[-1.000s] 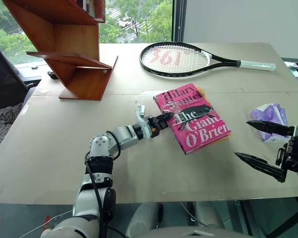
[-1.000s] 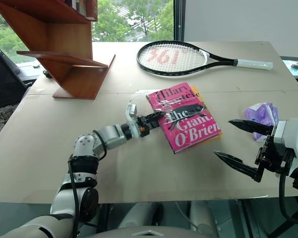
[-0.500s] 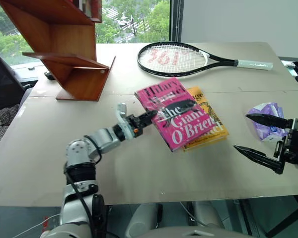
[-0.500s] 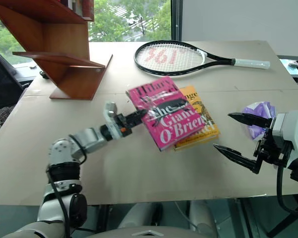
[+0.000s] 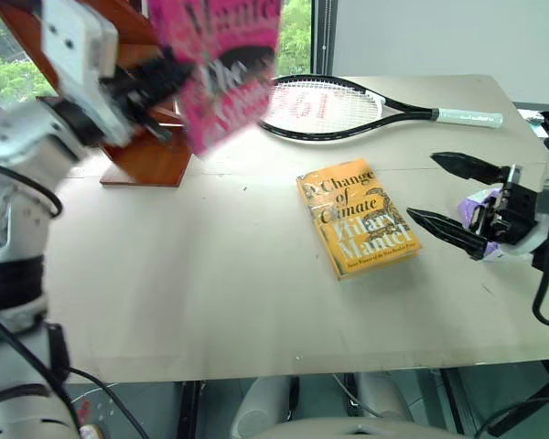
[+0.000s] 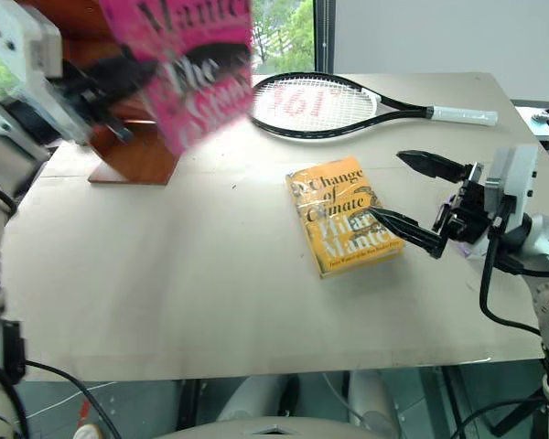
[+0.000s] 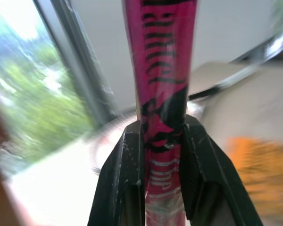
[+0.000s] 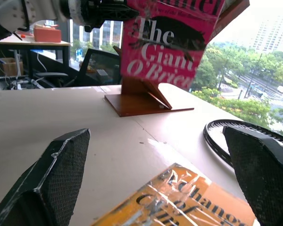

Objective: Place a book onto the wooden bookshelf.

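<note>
My left gripper [image 5: 157,84] is shut on the bright pink book [image 5: 224,64] and holds it high in the air, tilted, in front of the wooden bookshelf [image 5: 156,151] at the table's far left. In the left wrist view both black fingers [image 7: 127,174] clamp the book's spine [image 7: 165,70] edge-on. My right gripper [image 5: 424,187] hangs open above the table at the right, beside a yellow-orange book, with nothing between its fingers. In the right wrist view the pink book [image 8: 170,42] hangs above the shelf's base [image 8: 141,101].
A yellow-orange book [image 5: 357,219] lies flat in the middle of the table. Along the far edge lies a black tennis racket [image 5: 329,105]. A crumpled purple bag [image 5: 476,194] sits behind my right gripper. A black chair stands beyond the table's left side.
My left arm has swung the pink book up and to the left, off the yellow-orange book and toward the shelf. The right gripper has risen and moved inward, still open.
</note>
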Controlling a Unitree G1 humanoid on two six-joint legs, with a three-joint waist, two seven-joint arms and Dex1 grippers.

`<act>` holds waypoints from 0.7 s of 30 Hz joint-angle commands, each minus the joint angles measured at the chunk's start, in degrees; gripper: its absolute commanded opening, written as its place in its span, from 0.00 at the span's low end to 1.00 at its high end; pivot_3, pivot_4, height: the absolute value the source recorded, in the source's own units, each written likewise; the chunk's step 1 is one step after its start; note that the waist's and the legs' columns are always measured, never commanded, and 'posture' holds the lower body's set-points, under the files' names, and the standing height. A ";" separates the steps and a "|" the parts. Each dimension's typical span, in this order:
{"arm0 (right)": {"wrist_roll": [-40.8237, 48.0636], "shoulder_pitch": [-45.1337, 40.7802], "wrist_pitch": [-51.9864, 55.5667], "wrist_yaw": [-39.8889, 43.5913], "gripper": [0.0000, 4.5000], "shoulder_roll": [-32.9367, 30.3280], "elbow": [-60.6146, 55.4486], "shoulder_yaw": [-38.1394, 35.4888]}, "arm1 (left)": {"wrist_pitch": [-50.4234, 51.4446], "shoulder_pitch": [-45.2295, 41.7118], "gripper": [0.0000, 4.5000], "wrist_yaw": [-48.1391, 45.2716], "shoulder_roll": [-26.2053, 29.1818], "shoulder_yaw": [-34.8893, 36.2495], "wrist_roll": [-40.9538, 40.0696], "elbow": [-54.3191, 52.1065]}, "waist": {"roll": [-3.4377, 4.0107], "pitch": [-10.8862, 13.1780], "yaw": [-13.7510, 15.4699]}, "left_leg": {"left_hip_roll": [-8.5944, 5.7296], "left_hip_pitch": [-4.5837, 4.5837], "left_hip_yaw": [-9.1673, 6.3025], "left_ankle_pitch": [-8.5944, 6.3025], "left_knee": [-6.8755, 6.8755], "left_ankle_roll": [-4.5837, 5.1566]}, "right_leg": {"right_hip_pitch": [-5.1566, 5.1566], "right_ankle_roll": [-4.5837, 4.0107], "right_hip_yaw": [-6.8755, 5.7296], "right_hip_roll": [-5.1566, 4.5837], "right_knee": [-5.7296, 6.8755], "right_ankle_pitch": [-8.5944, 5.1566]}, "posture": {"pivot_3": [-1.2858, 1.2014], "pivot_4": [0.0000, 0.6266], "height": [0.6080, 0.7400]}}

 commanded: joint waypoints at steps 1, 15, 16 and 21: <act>-0.01 -1.29 -1.51 -0.01 1.00 0.75 -0.69 0.48 | -26.42 -8.74 0.10 -4.80 4.09 -5.34 16.96 17.16 | -0.01 0.00 0.17 | -0.01 -0.06 -0.04 0.00 0.00 0.00 | -0.03 0.00 -0.05 -0.01 -0.04 0.00 | 0.52 0.24 1.00; 3.51 1.29 0.28 -5.50 1.00 0.58 -9.32 -1.32 | -46.35 -38.94 0.10 -1.56 5.92 -24.34 51.77 63.01 | -0.28 0.15 -1.75 | -0.16 -1.13 -0.36 -0.10 0.66 0.19 | -0.65 0.07 -0.81 -0.10 0.21 0.02 | 0.52 0.24 1.00; 3.88 1.52 0.41 -6.04 1.00 0.40 -9.92 -1.57 | -45.80 -39.92 0.10 -0.69 5.83 -25.14 53.14 64.01 | -0.32 0.17 -1.82 | -0.16 -1.11 -0.34 -0.10 0.69 0.20 | -0.65 0.08 -0.80 -0.09 0.22 0.03 | 0.52 0.24 1.00; 5.27 2.81 1.13 -8.35 1.00 -0.16 -12.52 -2.59 | -43.92 -42.94 0.10 3.32 5.66 -27.76 58.27 66.91 | -0.52 0.21 -2.08 | -0.12 -1.07 -0.35 -0.10 0.76 0.19 | -0.64 0.09 -0.78 -0.08 0.29 0.03 | 0.52 0.24 1.00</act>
